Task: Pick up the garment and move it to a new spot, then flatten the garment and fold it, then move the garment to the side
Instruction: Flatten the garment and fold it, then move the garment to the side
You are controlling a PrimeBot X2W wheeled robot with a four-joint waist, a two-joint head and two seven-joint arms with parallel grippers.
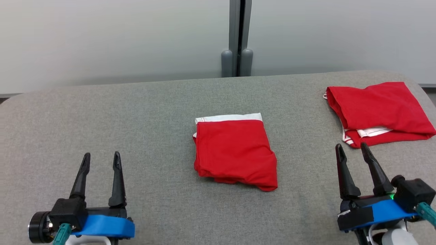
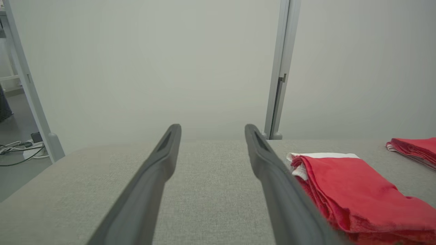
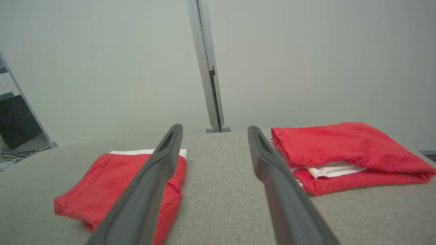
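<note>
A folded red garment (image 1: pixel 235 153) with a white band along its far edge lies in the middle of the grey table (image 1: pixel 136 115). The same garment (image 2: pixel 354 194) lies to the right of my left fingers in the left wrist view, and at lower left (image 3: pixel 105 180) in the right wrist view. My left gripper (image 1: pixel 101 161) stands open at the lower left, well apart from it, with nothing between its fingers. At the lower right my right gripper (image 1: pixel 352 151) is open and empty too.
A second folded red garment (image 1: pixel 378 112) with white trim lies at the table's far right, just beyond my right fingertips, and appears at right (image 3: pixel 347 156) in the right wrist view. A grey partition post (image 1: pixel 238 37) stands behind the table. Cables (image 2: pixel 17 149) lie on the floor to the left.
</note>
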